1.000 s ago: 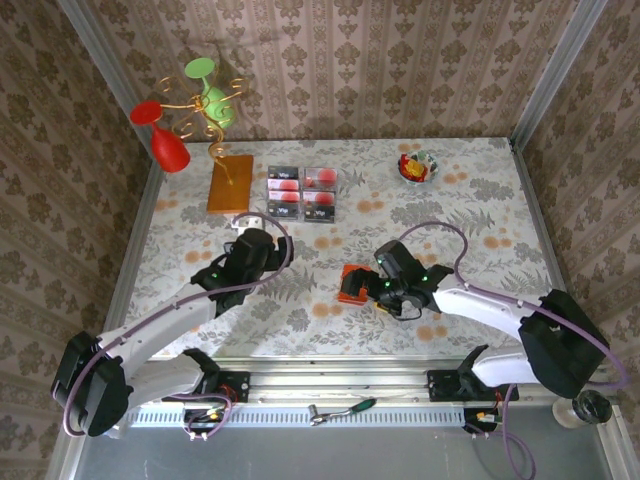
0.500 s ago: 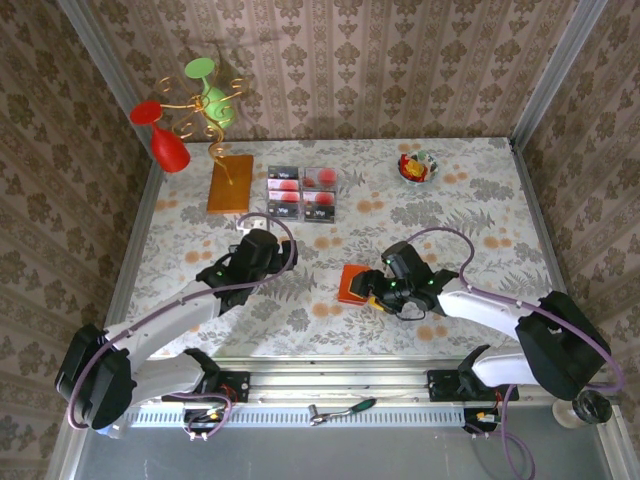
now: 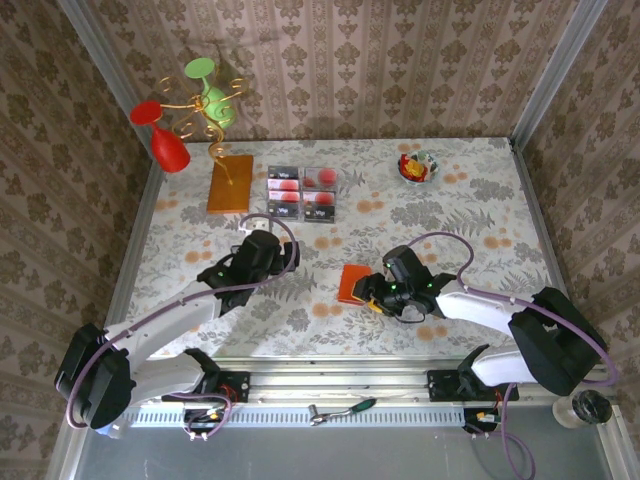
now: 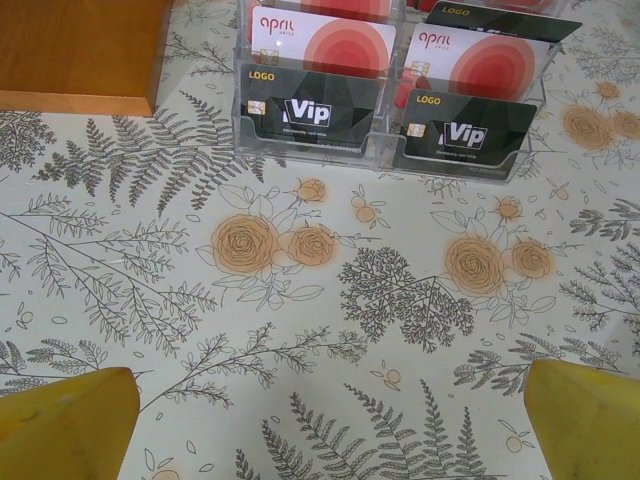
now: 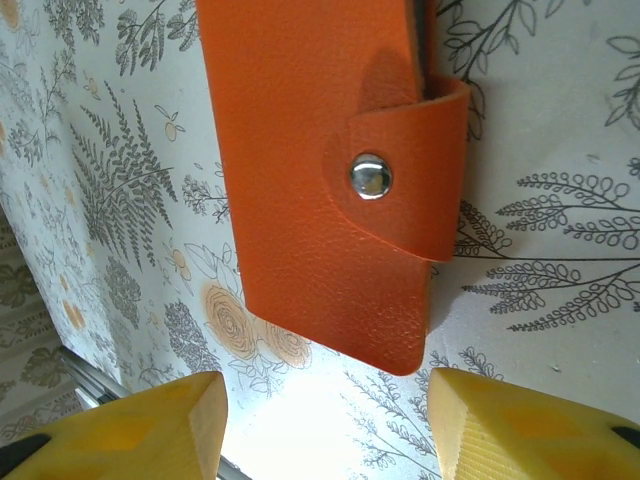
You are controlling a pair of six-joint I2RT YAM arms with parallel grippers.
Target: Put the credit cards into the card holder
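**One holder shut, cards racked**

One card holder (image 5: 310, 170), snapped shut by its tab, lies just ahead of the right gripper (image 5: 325, 425). That gripper's fingers stand apart and grip nothing. The holder's long side runs away from them, slightly tilted. From above it is a plain orange patch; the wrist camera brings out its silver stud (image 5: 371, 176). Ahead of the wide-open, empty left gripper (image 4: 325, 425) stand the credit cards (image 4: 313, 110): two black in front, two pale behind, more cut off.

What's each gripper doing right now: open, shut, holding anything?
Left gripper: open, empty.
Right gripper: open, empty; the snapped-shut orange card holder lies just ahead of it, not gripped.
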